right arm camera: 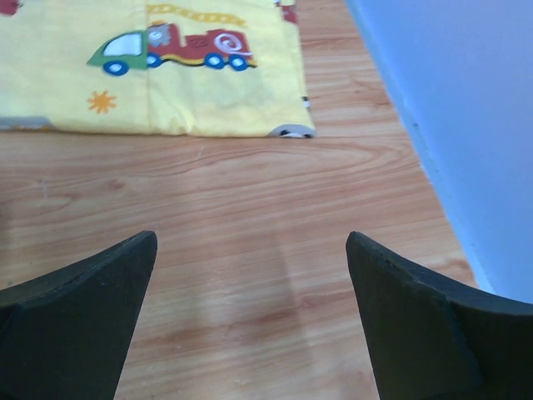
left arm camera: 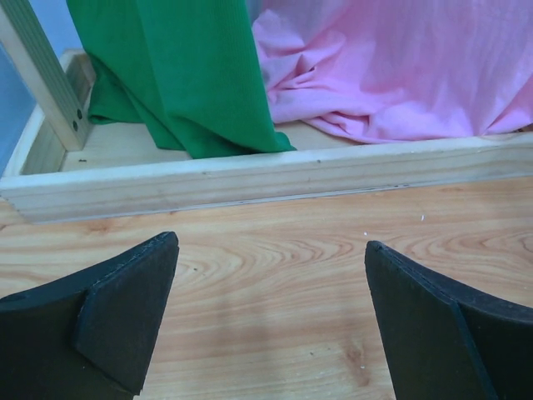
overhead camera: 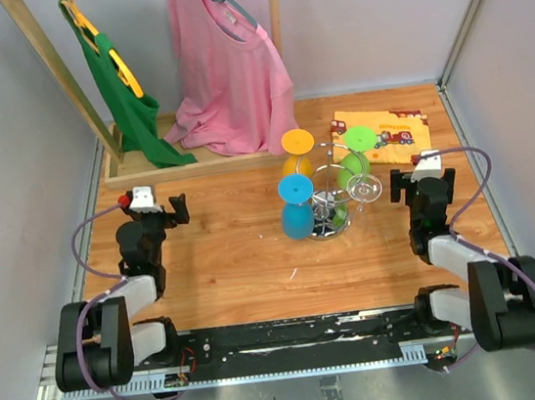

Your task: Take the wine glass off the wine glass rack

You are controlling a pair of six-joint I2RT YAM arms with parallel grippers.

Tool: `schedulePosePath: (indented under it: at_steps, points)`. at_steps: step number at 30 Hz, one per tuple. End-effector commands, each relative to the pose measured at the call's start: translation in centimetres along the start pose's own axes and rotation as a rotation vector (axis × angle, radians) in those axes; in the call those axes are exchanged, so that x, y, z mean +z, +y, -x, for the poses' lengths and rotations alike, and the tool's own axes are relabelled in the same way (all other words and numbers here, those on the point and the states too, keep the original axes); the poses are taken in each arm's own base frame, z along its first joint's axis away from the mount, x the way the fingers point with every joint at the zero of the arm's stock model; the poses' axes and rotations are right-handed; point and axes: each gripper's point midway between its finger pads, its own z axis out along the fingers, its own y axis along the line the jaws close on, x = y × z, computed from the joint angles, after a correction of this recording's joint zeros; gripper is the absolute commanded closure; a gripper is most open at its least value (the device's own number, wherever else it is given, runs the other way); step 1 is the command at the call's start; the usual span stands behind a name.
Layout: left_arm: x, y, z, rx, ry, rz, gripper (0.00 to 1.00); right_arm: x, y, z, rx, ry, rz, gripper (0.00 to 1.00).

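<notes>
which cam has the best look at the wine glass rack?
Top external: the whole wine glass rack shows mid-table, with coloured glasses hung on it. Left wrist faces the green shirt, pink shirt and wooden frame; right wrist faces the yellow truck-print cloth. No rack in either.

I can't read any text, labels or numbers in any view; the cloth point(right arm camera: 166, 92) print has truck pictures and a small orange star.

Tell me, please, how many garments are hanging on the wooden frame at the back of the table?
2. A green garment hangs at the left end of the wooden frame, and a pink shirt hangs just right of it. No other seems hidden behind them.
</notes>
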Motion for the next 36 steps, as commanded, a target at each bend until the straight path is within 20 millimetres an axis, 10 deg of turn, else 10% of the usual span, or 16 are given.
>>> schedulePosePath:
  at_steps: [1, 13, 20, 36]
  points:
    - [0.5, -0.7, 0.5, -0.043, 0.076, -0.028, 0.01, -1.3, -2.8, 0.9, 0.007, 0.067, -0.16, 0.02]
    - [2.5, -4.3, 5.5, -0.227, 0.34, -0.18, 0.01, -4.6, -9.2, 2.5, 0.302, 0.304, -0.316, 0.02]
    - [3.8, -10.0, 10.3, -0.322, 0.342, -0.331, 0.01, -4.2, -8.1, 3.3, 0.371, 0.458, -0.202, 0.02]
    - [3.6, -21.6, 12.6, -0.602, 0.461, -0.601, 0.18, -4.9, -6.0, 6.8, 0.401, 0.433, -0.041, 0.02]
